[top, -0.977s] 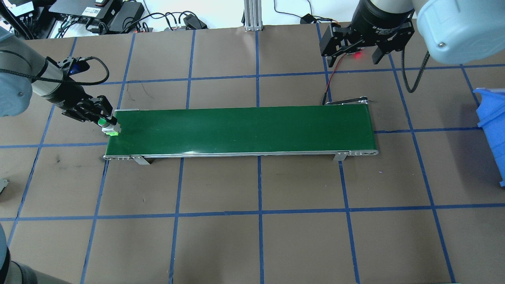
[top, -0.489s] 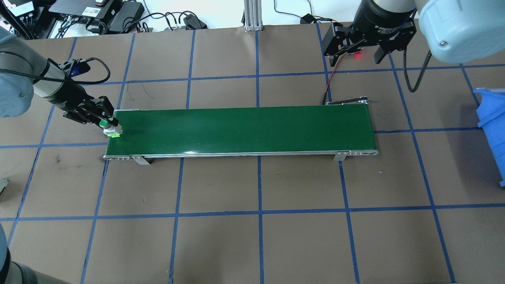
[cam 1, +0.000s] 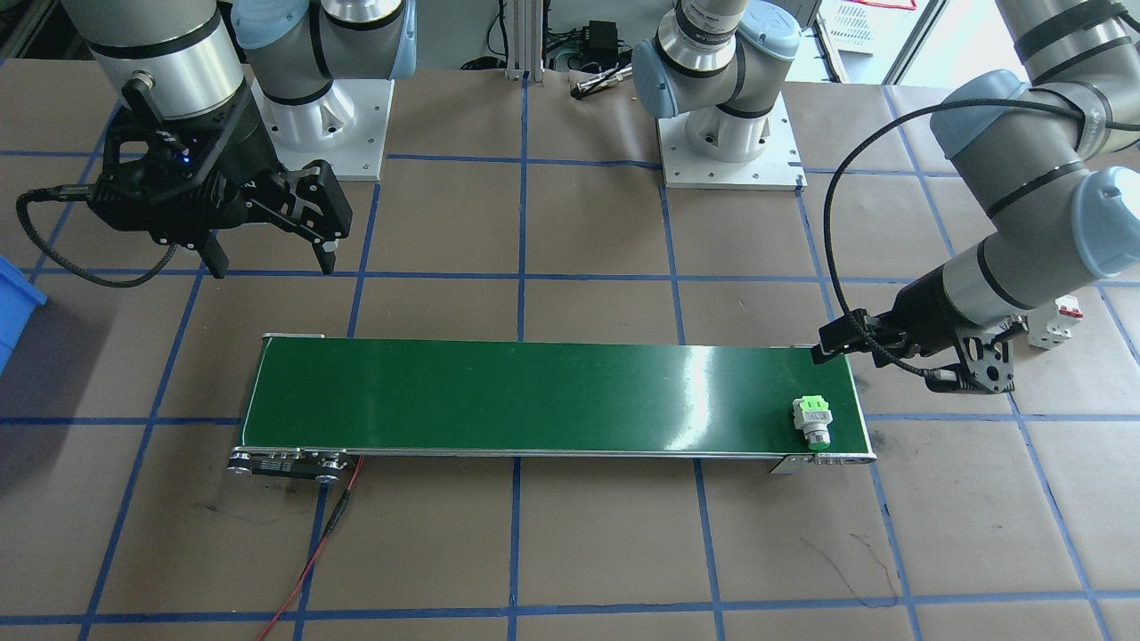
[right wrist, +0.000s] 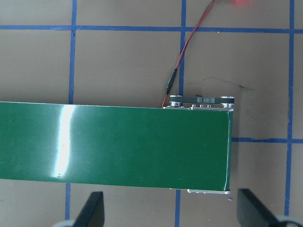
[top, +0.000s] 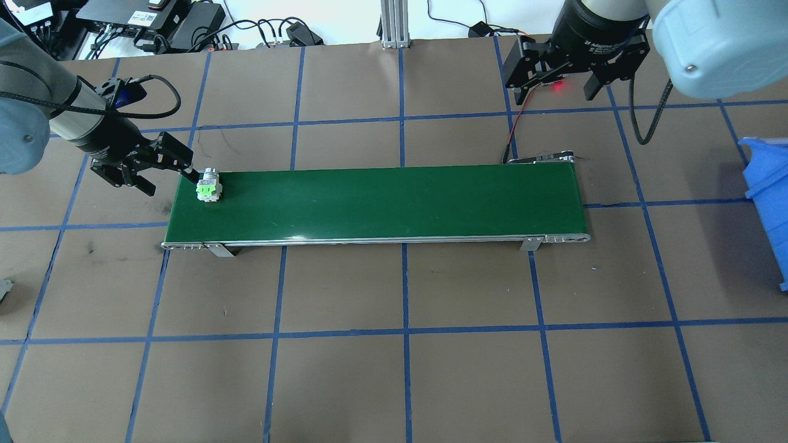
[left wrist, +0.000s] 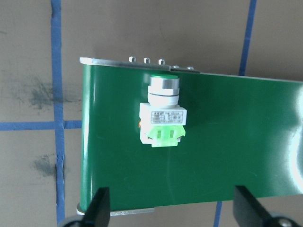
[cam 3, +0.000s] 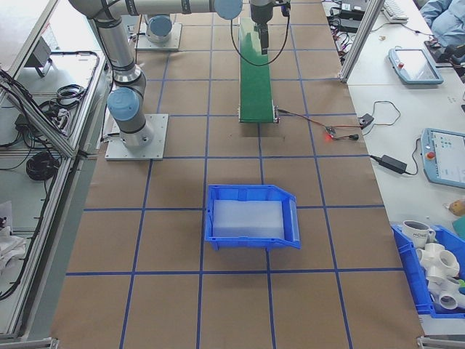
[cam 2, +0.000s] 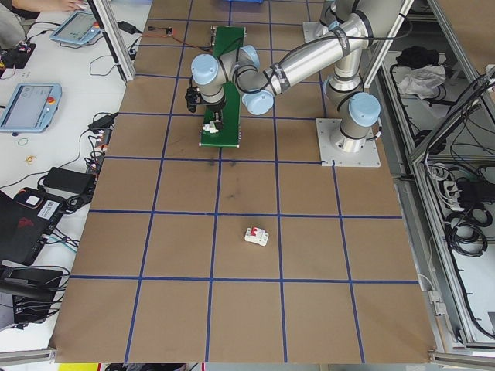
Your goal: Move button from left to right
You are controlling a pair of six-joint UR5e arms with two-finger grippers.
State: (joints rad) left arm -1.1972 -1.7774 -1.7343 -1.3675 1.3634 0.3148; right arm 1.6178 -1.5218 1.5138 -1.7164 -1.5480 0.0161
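The button (top: 208,184) lies on its side at the left end of the green conveyor belt (top: 381,203), free of any grip. Its green cap, silvery collar and light body show near the middle of the left wrist view (left wrist: 162,113). In the front-facing view the button (cam 1: 813,419) sits at the belt's right end. My left gripper (top: 165,174) is open just off the belt's left end, a short gap from the button, and its fingertips (left wrist: 99,208) stand wide apart. My right gripper (top: 554,92) hangs open and empty beyond the belt's far right end (right wrist: 208,142).
A blue bin (top: 766,197) stands at the table's right edge. A white breaker with red toggles (cam 1: 1055,320) lies behind my left arm. A red wire (cam 1: 329,534) runs from the belt's motor end. Cables and electronics line the far edge.
My left gripper was shut on the button at the belt's left edge. It has opened and lifted up, and the button now lies on the belt, slightly further right.
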